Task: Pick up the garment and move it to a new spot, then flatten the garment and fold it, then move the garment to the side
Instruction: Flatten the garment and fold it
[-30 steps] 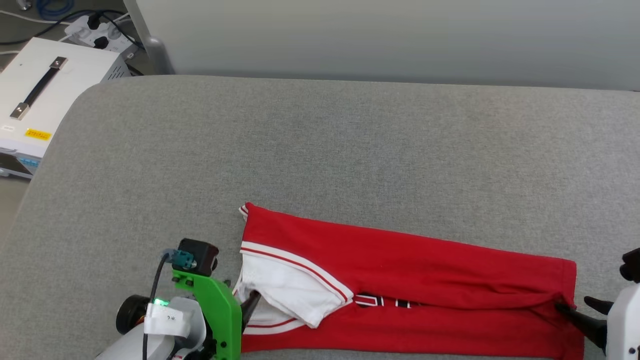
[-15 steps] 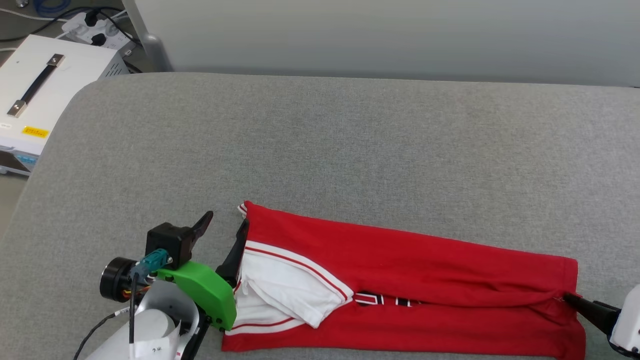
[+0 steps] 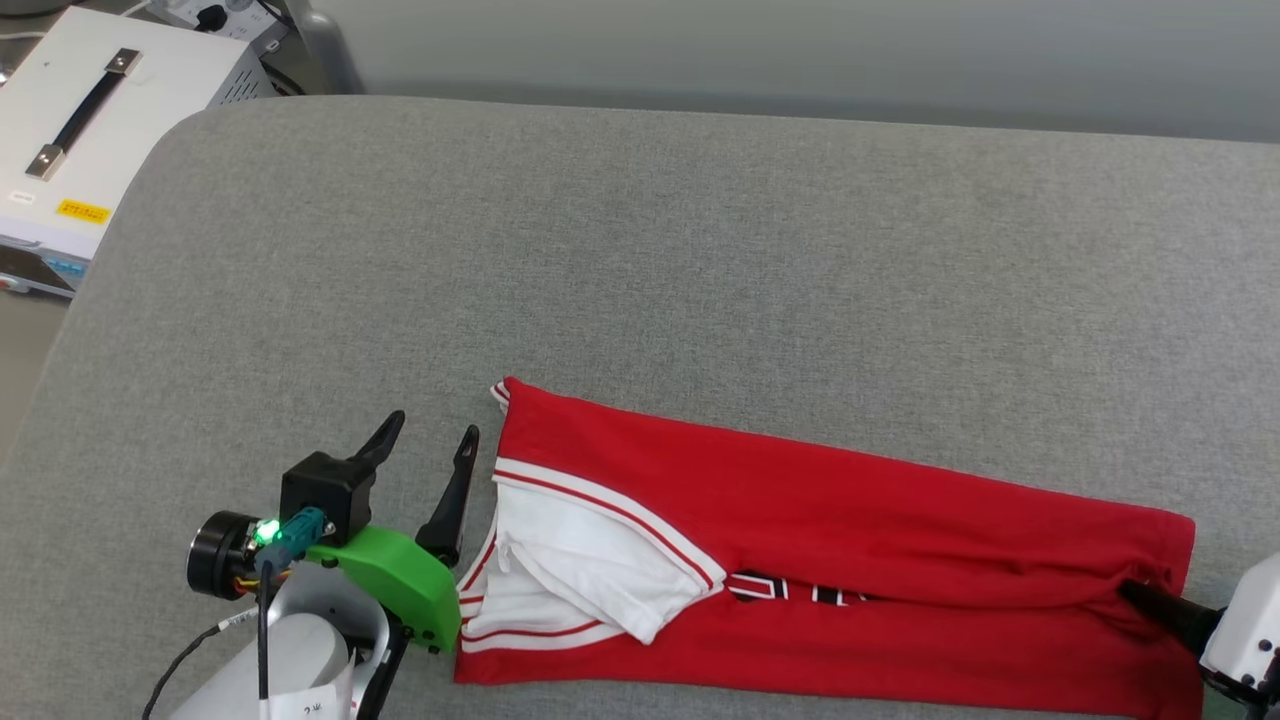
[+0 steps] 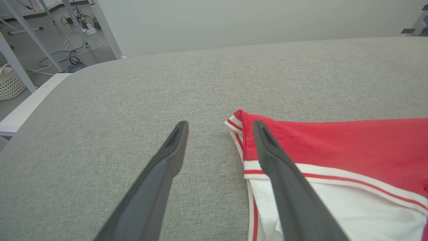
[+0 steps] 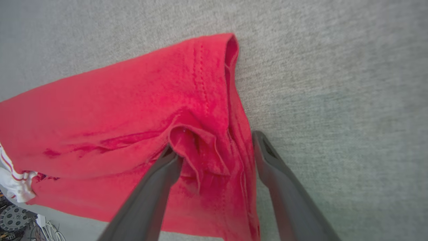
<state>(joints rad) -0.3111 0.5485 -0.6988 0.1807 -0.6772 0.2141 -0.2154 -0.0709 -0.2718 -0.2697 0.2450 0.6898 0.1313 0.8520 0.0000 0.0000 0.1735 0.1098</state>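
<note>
The garment [image 3: 830, 540] lies on the grey padded table [image 3: 640, 250] as a long red strip, folded lengthwise. A white sleeve with striped trim [image 3: 590, 570] is tucked at its left end, and dark lettering peeks out at the middle fold. My left gripper [image 3: 428, 440] stands open just left of the garment's collar end, apart from the cloth. In the left wrist view the left gripper [image 4: 220, 124] hovers over bare grey beside the garment [image 4: 334, 147]. My right gripper [image 5: 215, 144] is open astride the hem of the garment [image 5: 133, 100], one finger tucked under a red fold. One finger of the right gripper [image 3: 1160, 605] shows at the hem.
A white case with a black handle [image 3: 90, 130] sits off the table's far left corner. A pale wall runs behind the table. The left wrist view has metal legs, floor cables and a white basket [image 4: 10, 87] beyond the table's rounded left edge.
My left gripper has come off the white sleeve and moved left and farther up the table, fingers open. The right finger stays at the hem. The head camera has shifted.
</note>
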